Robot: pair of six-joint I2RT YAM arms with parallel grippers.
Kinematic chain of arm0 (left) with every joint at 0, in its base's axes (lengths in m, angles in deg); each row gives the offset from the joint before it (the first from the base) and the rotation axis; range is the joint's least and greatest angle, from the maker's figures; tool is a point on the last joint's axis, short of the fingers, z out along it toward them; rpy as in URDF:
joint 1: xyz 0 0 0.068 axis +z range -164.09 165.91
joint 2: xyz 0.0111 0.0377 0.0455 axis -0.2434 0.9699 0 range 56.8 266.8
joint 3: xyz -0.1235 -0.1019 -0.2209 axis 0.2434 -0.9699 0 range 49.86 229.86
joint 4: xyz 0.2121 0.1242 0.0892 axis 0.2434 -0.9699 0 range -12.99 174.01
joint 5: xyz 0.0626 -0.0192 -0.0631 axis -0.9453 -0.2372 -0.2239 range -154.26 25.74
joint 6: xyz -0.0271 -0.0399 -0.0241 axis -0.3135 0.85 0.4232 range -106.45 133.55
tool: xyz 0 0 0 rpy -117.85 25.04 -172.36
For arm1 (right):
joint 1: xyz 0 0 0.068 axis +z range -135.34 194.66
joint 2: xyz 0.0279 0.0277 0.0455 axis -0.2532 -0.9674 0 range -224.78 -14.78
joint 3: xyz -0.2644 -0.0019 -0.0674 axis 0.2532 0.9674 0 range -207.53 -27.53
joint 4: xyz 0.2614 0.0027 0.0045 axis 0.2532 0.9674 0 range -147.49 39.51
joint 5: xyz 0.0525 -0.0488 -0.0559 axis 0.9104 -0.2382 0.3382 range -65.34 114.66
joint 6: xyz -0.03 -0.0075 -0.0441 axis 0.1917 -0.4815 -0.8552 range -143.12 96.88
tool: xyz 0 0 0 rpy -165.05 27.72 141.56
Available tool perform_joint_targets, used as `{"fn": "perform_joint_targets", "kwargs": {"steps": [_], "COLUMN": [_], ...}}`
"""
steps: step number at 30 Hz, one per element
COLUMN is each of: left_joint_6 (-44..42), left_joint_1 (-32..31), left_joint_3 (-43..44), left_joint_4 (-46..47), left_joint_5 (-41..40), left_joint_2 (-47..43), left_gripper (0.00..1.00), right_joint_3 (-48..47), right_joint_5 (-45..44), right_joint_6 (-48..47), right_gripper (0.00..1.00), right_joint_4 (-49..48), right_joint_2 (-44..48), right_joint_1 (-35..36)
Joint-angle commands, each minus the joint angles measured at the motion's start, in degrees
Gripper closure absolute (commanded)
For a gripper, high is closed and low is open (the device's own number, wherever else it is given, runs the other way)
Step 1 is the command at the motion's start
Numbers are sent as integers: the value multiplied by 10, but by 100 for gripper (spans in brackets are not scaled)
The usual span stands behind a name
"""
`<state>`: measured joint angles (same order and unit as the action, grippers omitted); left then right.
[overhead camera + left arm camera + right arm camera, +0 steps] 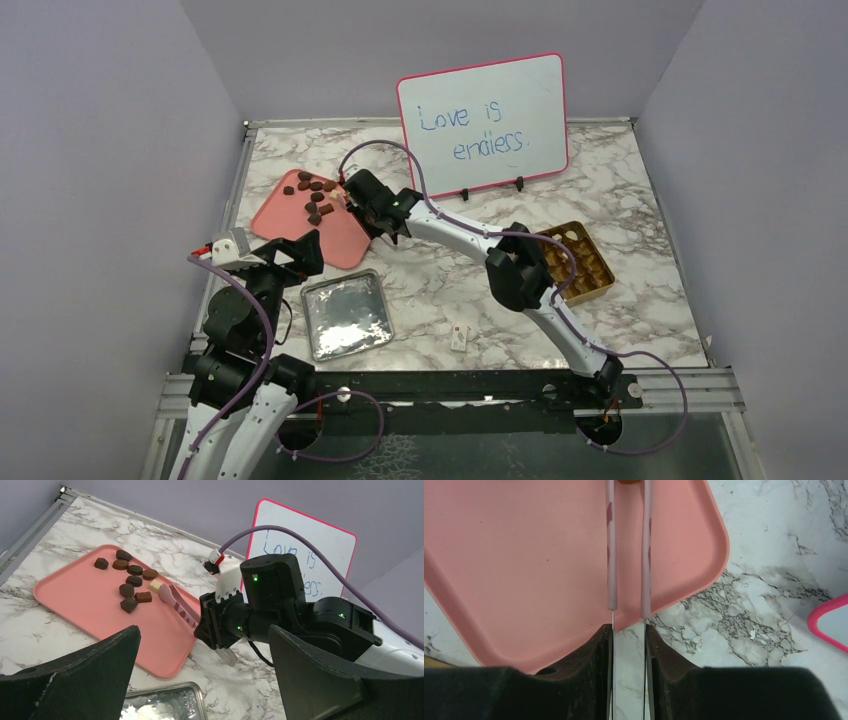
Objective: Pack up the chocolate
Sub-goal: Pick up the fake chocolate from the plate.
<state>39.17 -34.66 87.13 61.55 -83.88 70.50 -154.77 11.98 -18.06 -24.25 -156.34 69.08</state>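
Note:
Several dark brown chocolate pieces (pixel 315 195) lie at the far end of a pink tray (pixel 340 240). In the left wrist view the chocolate (pixel 131 580) sits in a loose cluster, with one pale piece (pixel 155 585) at its right edge. My right gripper (pixel 356 205) is shut on pink-sleeved tongs (pixel 628 555) that reach over the tray (pixel 524 555). A small brown piece (pixel 626 481) shows between the tong tips at the top edge of the right wrist view. My left gripper (pixel 300 255) hangs open and holds nothing, near the tray's front corner.
A gold box (pixel 578 262) with chocolates in its cells sits at the right, partly behind the right arm. A silver foil-lined lid (pixel 346 315) lies in front of the tray. A small white tag (pixel 460 338) lies near the front edge. A whiteboard (pixel 482 122) stands at the back.

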Motion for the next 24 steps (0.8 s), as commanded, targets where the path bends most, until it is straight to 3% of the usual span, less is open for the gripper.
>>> {"fn": "perform_joint_targets", "kwargs": {"steps": [1,24], "left_joint_6": [-1,0], "left_joint_1": [4,4], "left_joint_3": [4,5], "left_joint_4": [5,5], "left_joint_5": [-7,-6], "left_joint_2": [-4,-4], "left_gripper": [1,1], "right_joint_3": [-2,115], "right_joint_5": [-19,-1], "right_joint_6": [-3,-9], "right_gripper": [71,74], "right_joint_4": [9,6], "right_joint_2": [0,111], "right_joint_1": [6,18]}}
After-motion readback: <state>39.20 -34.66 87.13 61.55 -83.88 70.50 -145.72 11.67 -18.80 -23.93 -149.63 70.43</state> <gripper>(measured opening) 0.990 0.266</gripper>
